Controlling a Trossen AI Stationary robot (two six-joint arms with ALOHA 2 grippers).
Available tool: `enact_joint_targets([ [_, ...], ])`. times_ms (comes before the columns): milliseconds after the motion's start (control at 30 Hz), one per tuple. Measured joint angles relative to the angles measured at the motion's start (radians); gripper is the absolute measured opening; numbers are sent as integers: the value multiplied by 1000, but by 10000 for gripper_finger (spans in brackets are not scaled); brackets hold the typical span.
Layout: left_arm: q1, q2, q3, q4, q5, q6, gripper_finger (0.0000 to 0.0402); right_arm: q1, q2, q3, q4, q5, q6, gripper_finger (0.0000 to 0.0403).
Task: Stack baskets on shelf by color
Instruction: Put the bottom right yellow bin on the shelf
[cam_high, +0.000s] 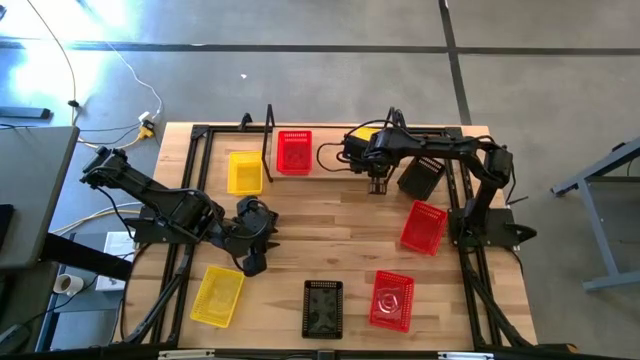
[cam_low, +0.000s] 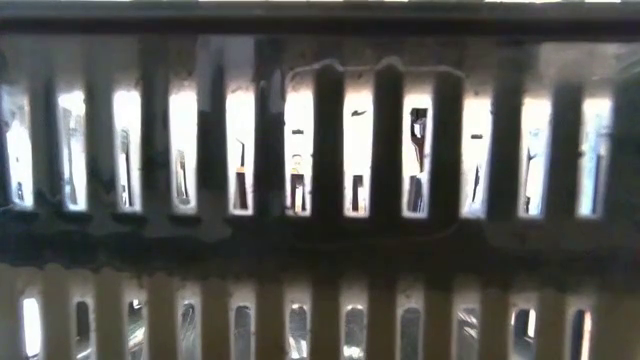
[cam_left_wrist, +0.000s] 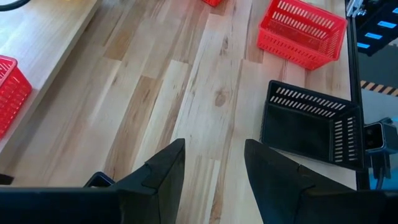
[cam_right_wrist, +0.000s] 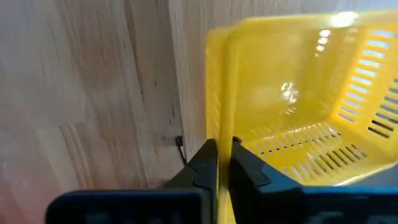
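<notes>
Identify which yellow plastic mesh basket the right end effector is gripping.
The yellow plastic mesh basket at the table's far edge: the right end effector pinches its rim. The other two yellow baskets sit untouched.

The table (cam_high: 340, 215) is pale wood, smooth, with visible grain and a low sheen. The yellow basket (cam_right_wrist: 298, 99) is glossy slotted plastic that catches highlights, as is the red basket (cam_left_wrist: 303, 31). The black basket (cam_left_wrist: 311, 127) looks duller.

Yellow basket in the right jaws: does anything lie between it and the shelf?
Nothing visible does. The right gripper pinches the wall of the yellow basket directly over the shelf, beside the red basket already there.
</notes>
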Motion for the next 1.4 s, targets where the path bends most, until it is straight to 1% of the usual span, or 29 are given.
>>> enact_joint_targets([
  [167,0,0,0,0,0,0,156,0,0,0,8,3,-2,46],
  [300,0,0,0,0,0,0,156,0,0,2,14,4,1,56],
  [400,0,0,0,0,0,0,156,0,-2,4,5,3,4,57],
  [667,0,0,0,0,1,0,156,1,-6,5,-89,-44,132,58],
  [767,0,0,0,0,1,0,156,4,-6,5,-89,-52,173,58],
  [1000,0,0,0,1,7,-10,156,8,-13,5,-53,-51,200,58],
  [1167,0,0,0,1,48,-19,156,8,-13,5,-53,-71,218,58],
  [1400,0,0,0,0,48,-3,156,8,-13,5,-37,-87,226,58],
])
